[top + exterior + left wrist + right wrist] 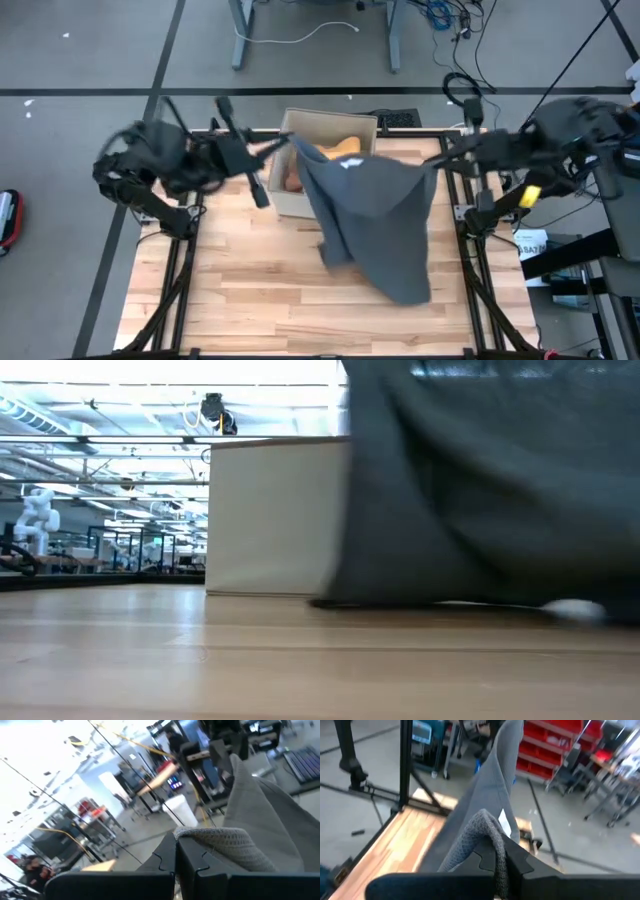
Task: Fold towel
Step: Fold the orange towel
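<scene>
Above the far half of the table (250, 300), I have the grey towel (370, 215) lifted and stretched between my two grippers. My left gripper (290, 140) is clamped tight on one top corner of the cloth, up near the far edge and over the cardboard box (325, 125); in my left wrist view the two dark fingers (165, 860) are pressed together with the towel's knitted hem (220, 840) pinched between them. My right gripper (432, 162) is clamped just as tight on the other top corner, toward the far right corner of the table, and my right wrist view shows the hem (487, 827) bunched over the closed fingers (515, 857), a small white label (504, 825) showing on the cloth just beyond. From those two corners the towel sags in a wide drape; its lower part hangs toward the middle of the table, nearer the right edge than the left, and in the low view the bottom fold (440, 595) touches the wooden top. The box stands at the far edge, partly hidden behind the hanging cloth, with something orange (345, 148) inside it that I cannot make out.
</scene>
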Robot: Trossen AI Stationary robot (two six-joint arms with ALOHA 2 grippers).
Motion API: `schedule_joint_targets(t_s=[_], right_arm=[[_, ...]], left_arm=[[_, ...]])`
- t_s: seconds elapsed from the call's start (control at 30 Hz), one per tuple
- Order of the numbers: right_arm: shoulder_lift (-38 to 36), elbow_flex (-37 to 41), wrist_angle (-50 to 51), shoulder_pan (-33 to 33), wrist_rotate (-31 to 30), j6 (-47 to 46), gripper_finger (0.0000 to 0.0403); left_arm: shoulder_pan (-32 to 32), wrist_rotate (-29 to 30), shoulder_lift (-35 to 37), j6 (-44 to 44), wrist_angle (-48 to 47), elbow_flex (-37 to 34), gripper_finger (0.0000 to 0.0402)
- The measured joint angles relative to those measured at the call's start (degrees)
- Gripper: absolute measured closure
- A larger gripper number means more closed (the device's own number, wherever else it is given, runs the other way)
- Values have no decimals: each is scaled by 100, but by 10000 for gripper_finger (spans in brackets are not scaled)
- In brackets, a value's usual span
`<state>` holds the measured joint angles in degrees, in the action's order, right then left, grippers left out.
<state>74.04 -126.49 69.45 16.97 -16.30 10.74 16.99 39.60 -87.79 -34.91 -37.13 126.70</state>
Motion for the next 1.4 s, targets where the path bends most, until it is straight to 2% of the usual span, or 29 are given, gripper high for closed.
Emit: schedule_joint_targets(t_s=[0.13, 0.23, 0.5, 0.57, 0.67, 0.83, 0.9, 1.13, 1.4], right_arm=[[337, -862, -13, 0, -6, 309, 403], [171, -674, -439, -1, 21, 613, 403], [64, -847, -211, -11, 41, 540, 403], [57, -846, -86, -11, 309, 451, 403], [90, -844, 72, -10, 1020, 292, 403], [313, -844, 111, 14, 2432, 175, 403], [442, -844, 111, 91, 2814, 180, 403], [1050, -844, 114, 588, 3267, 178, 403], [1730, -836, 331, 1349, 3311, -74, 403]], left_arm=[[-10, 2, 0, -289, 85, 433, 401], [-10, -1, 2, -421, 79, 637, 401], [272, -16, 2, -508, -95, 830, 401], [372, -31, 0, -459, -311, 830, 401], [520, -70, -7, -303, -686, 826, 401], [757, -980, -7, 92, -925, 824, 401], [902, -1243, -7, 165, -926, 824, 401], [1339, -1391, -33, 944, -1583, 822, 401], [1894, -1749, -74, 2135, -2421, 438, 401]])
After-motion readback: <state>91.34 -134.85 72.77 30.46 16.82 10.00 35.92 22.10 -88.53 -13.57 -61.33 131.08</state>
